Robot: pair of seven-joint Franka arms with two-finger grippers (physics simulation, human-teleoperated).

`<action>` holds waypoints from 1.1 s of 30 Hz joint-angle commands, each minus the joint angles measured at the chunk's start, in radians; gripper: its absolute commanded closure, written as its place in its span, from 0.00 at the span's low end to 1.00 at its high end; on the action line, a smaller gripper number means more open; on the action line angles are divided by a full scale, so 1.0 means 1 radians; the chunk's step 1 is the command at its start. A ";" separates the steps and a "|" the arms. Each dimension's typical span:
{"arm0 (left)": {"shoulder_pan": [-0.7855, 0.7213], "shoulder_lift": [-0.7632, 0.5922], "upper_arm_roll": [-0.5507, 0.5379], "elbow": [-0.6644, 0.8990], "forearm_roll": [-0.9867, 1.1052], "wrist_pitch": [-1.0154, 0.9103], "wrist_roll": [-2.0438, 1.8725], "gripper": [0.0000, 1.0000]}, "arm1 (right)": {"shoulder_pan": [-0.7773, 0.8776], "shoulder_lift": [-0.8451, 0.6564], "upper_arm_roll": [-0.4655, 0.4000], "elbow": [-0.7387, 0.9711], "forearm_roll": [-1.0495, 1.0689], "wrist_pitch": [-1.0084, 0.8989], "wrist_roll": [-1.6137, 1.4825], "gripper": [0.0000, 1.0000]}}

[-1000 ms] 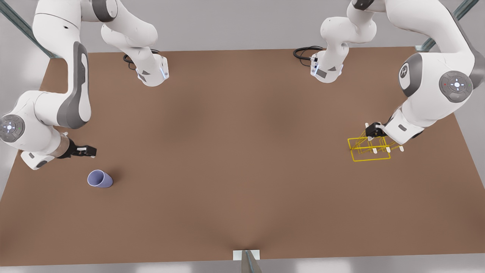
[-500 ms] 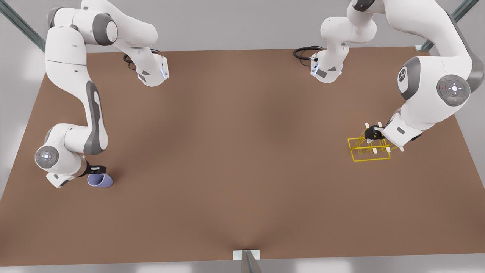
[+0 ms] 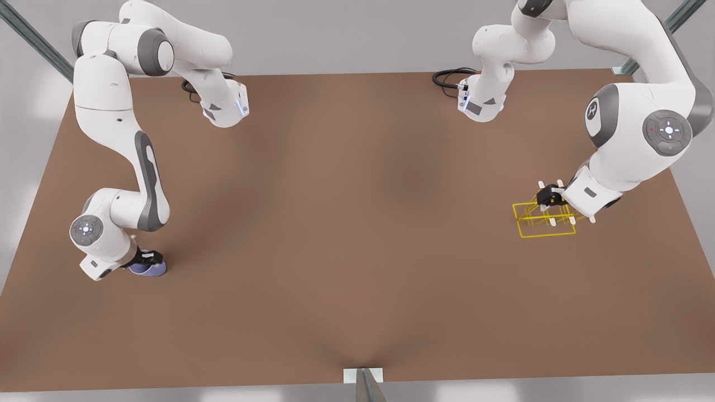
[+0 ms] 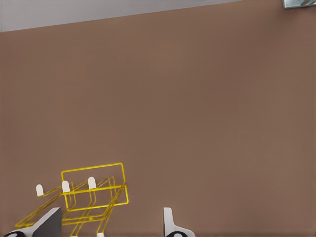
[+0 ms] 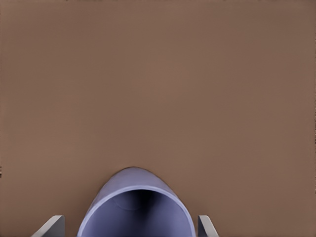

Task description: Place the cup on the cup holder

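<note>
The cup (image 5: pixel 136 207) looks like smooth, matt lavender-blue plastic, its inner wall shading darker without any gleam. The cup holder (image 4: pixel 94 190) is thin yellow wire with a faint sheen, its prongs tipped in plain white caps that read as plastic. The table (image 3: pixel 357 223) is a flat, matt brown surface, even and unpatterned, with soft shadows. The arm shells are smooth white plastic with grey, slightly glossy joints, and the right gripper's fingers (image 5: pixel 49 227) are matt pale grey.

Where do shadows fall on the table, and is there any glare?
Front view: soft dark patches mid-table, a faint shadow beside the cup under the right gripper; no glare. Left wrist view: cup holder casts barely any shadow.
</note>
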 commanded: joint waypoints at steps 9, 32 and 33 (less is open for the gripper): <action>-0.001 -0.010 0.000 0.000 0.001 -0.008 -0.005 0.00 | -0.006 -0.005 0.010 -0.039 0.032 0.102 -0.017 0.00; -0.001 -0.025 0.001 0.000 0.001 -0.011 -0.008 0.00 | -0.008 -0.019 0.036 -0.030 0.217 0.016 -0.063 0.07; -0.001 -0.025 0.001 0.000 0.002 -0.011 -0.009 0.00 | -0.008 -0.019 0.036 -0.030 0.219 0.016 -0.063 0.07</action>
